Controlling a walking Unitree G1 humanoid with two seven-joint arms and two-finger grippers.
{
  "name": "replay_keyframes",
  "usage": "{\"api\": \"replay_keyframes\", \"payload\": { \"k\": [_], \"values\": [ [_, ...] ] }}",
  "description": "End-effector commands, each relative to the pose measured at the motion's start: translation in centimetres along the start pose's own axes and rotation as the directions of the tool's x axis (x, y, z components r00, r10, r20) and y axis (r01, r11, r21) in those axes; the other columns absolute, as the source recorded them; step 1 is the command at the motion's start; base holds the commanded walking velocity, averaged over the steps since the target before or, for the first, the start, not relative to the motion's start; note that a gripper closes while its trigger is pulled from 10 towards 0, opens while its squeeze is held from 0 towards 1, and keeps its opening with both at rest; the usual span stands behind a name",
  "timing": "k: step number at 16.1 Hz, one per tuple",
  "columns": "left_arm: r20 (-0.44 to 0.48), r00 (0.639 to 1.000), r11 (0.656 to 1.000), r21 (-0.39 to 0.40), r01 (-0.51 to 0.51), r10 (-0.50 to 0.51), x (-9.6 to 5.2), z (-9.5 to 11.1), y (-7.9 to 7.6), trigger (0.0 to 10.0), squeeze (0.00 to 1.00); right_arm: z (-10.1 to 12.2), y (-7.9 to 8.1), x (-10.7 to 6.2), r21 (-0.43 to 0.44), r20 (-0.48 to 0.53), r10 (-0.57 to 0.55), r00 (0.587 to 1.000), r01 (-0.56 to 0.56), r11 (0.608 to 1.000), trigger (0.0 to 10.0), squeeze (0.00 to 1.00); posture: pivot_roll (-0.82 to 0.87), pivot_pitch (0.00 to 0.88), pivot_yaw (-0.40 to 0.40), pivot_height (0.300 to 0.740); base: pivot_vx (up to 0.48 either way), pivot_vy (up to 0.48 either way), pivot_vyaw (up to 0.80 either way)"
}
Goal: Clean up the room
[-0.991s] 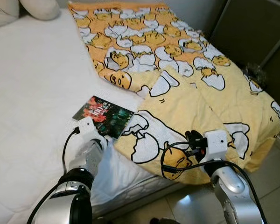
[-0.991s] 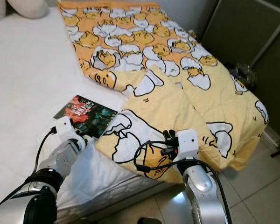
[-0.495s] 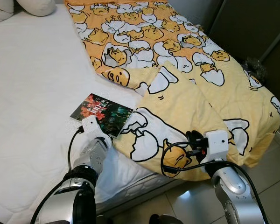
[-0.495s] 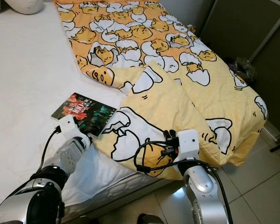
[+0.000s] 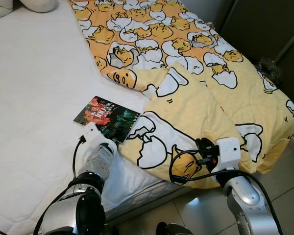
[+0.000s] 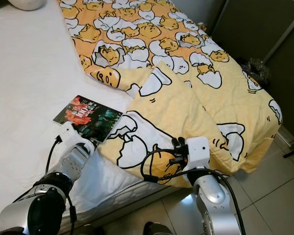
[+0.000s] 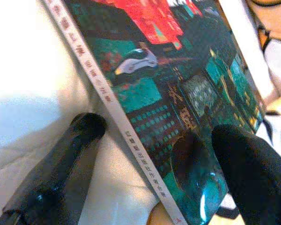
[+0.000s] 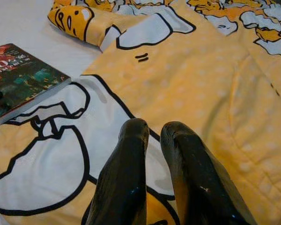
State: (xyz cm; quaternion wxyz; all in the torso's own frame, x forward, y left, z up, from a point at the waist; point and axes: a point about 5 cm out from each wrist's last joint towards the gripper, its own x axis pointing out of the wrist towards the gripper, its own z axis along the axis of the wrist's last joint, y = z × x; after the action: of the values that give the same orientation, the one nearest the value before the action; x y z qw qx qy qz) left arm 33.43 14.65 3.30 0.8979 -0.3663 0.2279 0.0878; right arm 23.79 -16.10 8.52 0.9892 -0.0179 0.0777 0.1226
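A dark book [image 5: 108, 119] with a red and teal cover lies flat on the white bed sheet [image 5: 34, 88], its right edge touching the yellow blanket [image 5: 186, 63]. My left gripper [image 7: 154, 136] is open at the book's near edge. One finger [image 7: 79, 140] rests on the sheet beside the spine and the other finger [image 7: 243, 164] sits over the cover. My right gripper [image 8: 152, 129] hovers low over the blanket's folded corner, its fingers [image 5: 204, 147] shut with nothing between them.
The blanket, printed with egg characters, covers the bed's right half and hangs over the foot edge. A pillow [image 5: 36, 4] lies at the far left. Dark cabinet doors [image 5: 264, 29] stand on the right, with tiled floor [image 5: 284, 176] below.
The view has shifted slightly. My left arm has reached a little further onto the book's near edge. The right arm has stayed over the blanket.
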Motion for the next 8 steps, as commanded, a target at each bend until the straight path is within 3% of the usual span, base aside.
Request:
{"api": "replay_keyframes", "payload": {
  "k": [1, 8],
  "values": [
    [-0.064, 0.998, 0.997, -0.071, -0.005, 0.001, -0.12, -1.7, -0.05, 0.0, 0.0, -0.13, -0.18, -0.33, -0.004, -0.016, 0.0, 1.0, 0.0, 1.0, 10.0, 0.32, -0.18, 0.132, -0.101, 0.74, 0.0, 0.0, 0.0],
    [-0.067, 0.997, 0.995, -0.093, 0.035, -0.041, -0.17, -2.48, -0.6, 0.0, 0.0, 0.09, -0.67, -1.12, -0.028, -0.031, 0.004, 1.0, -0.005, 1.0, 10.0, 0.32, -0.23, 0.122, -0.127, 0.74, 0.0, 0.0, 0.0]
  ]
}}
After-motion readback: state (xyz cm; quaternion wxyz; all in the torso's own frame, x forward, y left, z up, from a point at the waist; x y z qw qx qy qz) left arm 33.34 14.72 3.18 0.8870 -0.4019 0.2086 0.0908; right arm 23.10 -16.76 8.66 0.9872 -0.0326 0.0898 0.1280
